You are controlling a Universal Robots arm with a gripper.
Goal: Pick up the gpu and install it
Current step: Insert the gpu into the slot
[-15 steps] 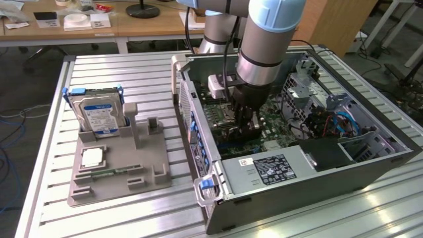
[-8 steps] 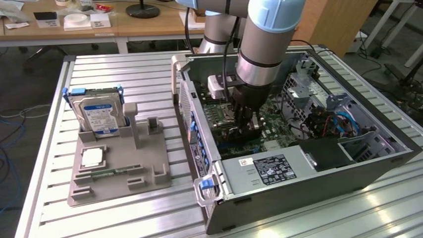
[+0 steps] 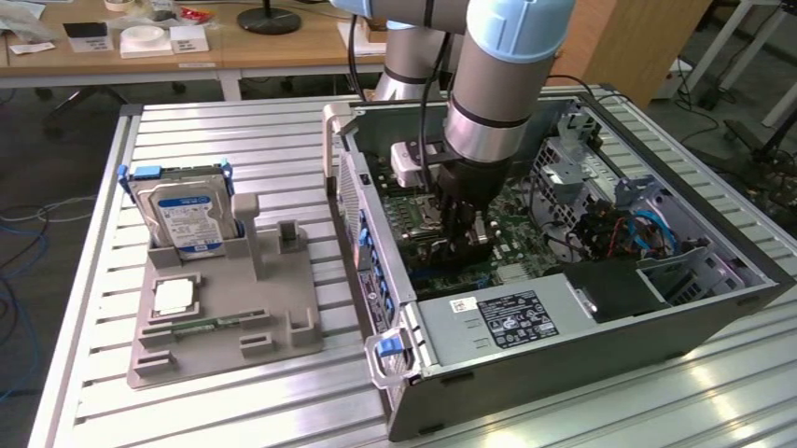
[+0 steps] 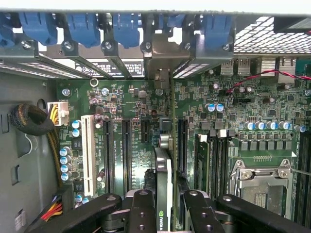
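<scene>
In the wrist view the gpu (image 4: 163, 184) stands edge-on between my fingers (image 4: 142, 208), a thin card with a dark cooler and a small green logo. It runs along the long black slots of the green motherboard (image 4: 131, 141) toward the silvery bracket opening (image 4: 158, 68) at the case's rear wall. My gripper (image 4: 167, 213) is shut on the card. In the exterior view the gripper (image 3: 464, 233) reaches straight down into the open computer case (image 3: 548, 364), low over the motherboard. Whether the card sits in a slot I cannot tell.
Blue latches (image 4: 82, 26) line the rear slot openings. A white slot (image 4: 88, 150), memory sticks (image 4: 204, 160) and the processor socket (image 4: 262, 182) flank the card. On the exterior view's left a grey holder (image 3: 224, 327) carries a blue-labelled hard drive (image 3: 187, 219) and a slim green stick (image 3: 200, 325).
</scene>
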